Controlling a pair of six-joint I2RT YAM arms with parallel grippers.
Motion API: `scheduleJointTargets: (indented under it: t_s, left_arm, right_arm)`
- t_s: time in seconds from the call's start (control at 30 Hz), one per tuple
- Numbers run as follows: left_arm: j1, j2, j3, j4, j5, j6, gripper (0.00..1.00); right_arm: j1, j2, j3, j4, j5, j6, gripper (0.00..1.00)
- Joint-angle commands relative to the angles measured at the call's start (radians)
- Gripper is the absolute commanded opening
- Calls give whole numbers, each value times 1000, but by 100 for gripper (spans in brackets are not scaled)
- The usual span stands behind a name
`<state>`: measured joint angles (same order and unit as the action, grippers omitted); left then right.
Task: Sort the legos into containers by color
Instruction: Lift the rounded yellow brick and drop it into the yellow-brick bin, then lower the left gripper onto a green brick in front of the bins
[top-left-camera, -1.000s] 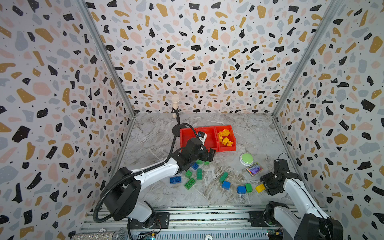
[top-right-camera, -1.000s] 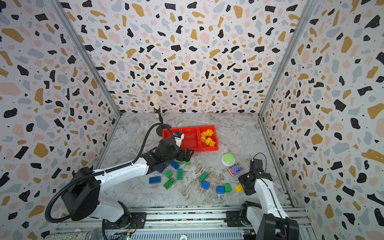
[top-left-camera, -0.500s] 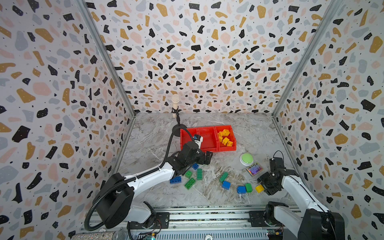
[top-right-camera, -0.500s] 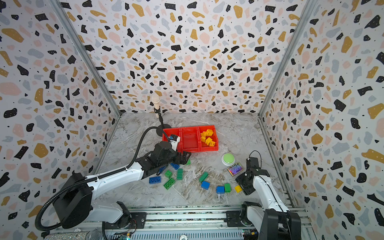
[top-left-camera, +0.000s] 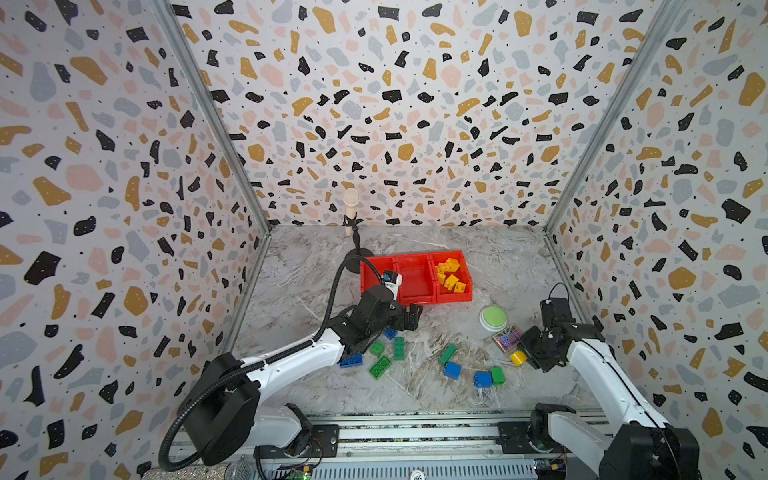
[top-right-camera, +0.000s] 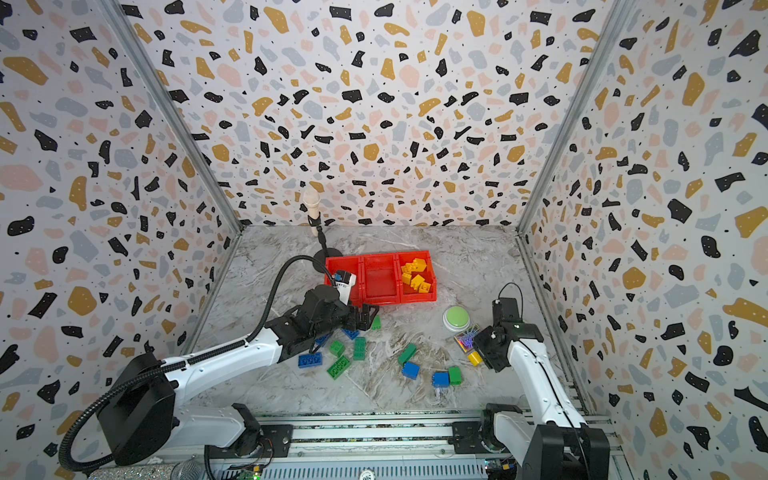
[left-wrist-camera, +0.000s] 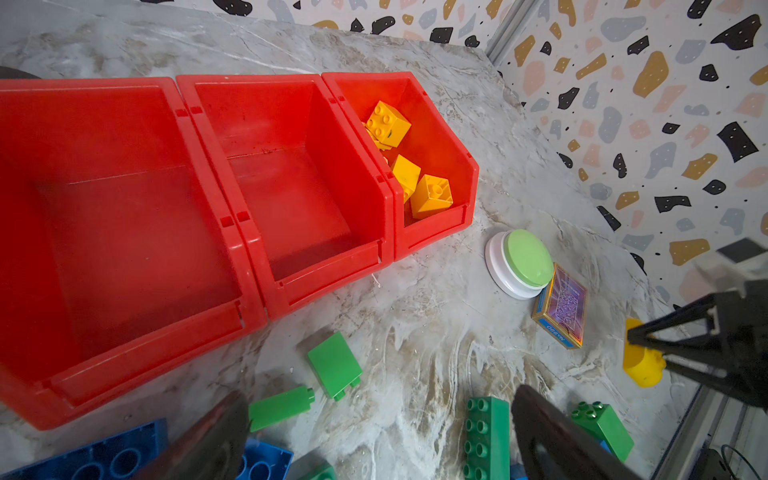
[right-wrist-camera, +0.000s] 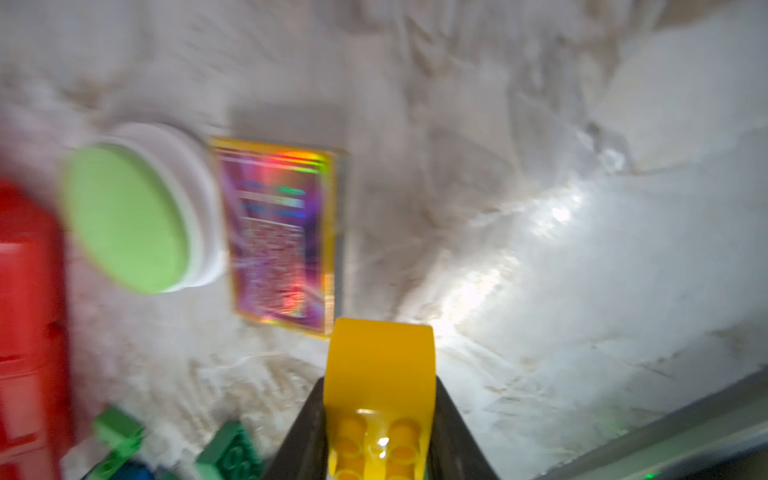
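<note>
Three joined red containers (top-left-camera: 415, 276) (top-right-camera: 380, 276) stand mid-table. The right one holds several yellow legos (top-left-camera: 451, 276) (left-wrist-camera: 430, 195); the middle (left-wrist-camera: 291, 199) and left ones show bare floors in the left wrist view. Loose green legos (top-left-camera: 399, 347) and blue legos (top-left-camera: 452, 370) lie in front of them. My left gripper (top-left-camera: 409, 318) (left-wrist-camera: 374, 436) hangs open just before the containers, above those legos, holding nothing. At the right, my right gripper (top-left-camera: 525, 355) (right-wrist-camera: 380, 399) is shut on a yellow lego (top-left-camera: 518, 357) (right-wrist-camera: 380, 370) beside the card.
A green-topped white button (top-left-camera: 493, 318) and an iridescent card (top-left-camera: 507, 337) sit right of the containers. A black round-based stand (top-left-camera: 357, 262) rises behind the left container. Patterned walls close three sides, and a metal rail (top-left-camera: 415, 432) runs along the front.
My right gripper has closed on the yellow lego and carried it a little toward the card. The left gripper has drawn back slightly from the containers, still open.
</note>
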<state>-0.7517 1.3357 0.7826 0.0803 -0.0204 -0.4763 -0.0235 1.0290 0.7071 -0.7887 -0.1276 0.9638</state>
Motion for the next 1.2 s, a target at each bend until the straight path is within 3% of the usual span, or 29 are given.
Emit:
scheduleJointTargets:
  t_s: [0.0, 0.13, 0.3, 0.53, 0.8, 1.0, 1.17]
  left_arm:
    - [7, 6, 53, -8, -13, 44, 100]
    - [7, 22, 95, -38, -27, 67, 100]
    - [10, 45, 146, -96, -51, 110, 100]
    - [32, 12, 158, -177, -111, 146, 100]
    - [79, -90, 89, -208, -180, 135, 100]
    - [104, -122, 62, -222, -203, 124, 100]
    - [106, -105, 51, -198, -178, 116, 100]
  right_arm:
    - [39, 35, 103, 53, -43, 30, 30]
    - [100, 161, 213, 203, -70, 67, 29]
    - [201, 444, 469, 302, -62, 42, 29]
    - [311, 810, 873, 258, -48, -32, 30]
    - [332, 1031, 1090, 226, -89, -63, 31]
    - [335, 1072, 1178, 195, -92, -108, 65]
    - [341, 1013, 1203, 145, -83, -173, 70]
